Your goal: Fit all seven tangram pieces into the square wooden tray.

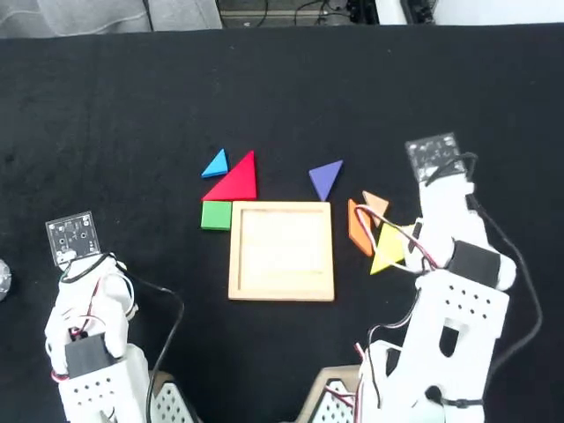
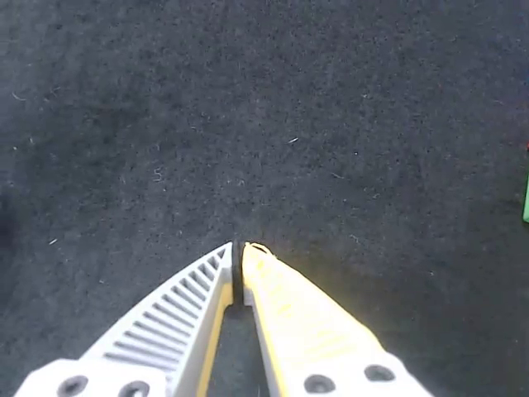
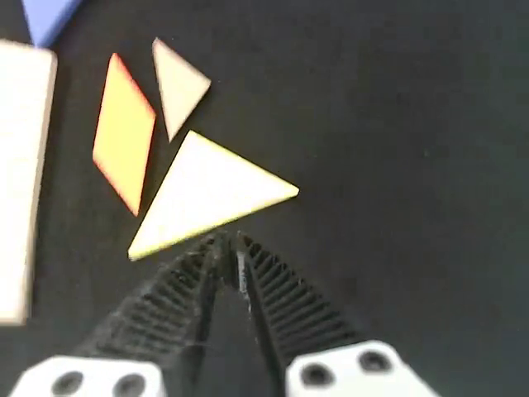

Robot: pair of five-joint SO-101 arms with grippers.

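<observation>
Black cloth covers the table; the wooden tray sits mid-table, with the pieces outside it. The right arm partly hides the yellow triangle. The right gripper, jaws together, is just beside its edge. The left gripper, likewise together, is over bare cloth, well apart.

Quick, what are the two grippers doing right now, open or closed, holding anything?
Left gripper: closed, holding nothing.
Right gripper: closed, holding nothing, tips at the edge of the yellow triangle.
</observation>
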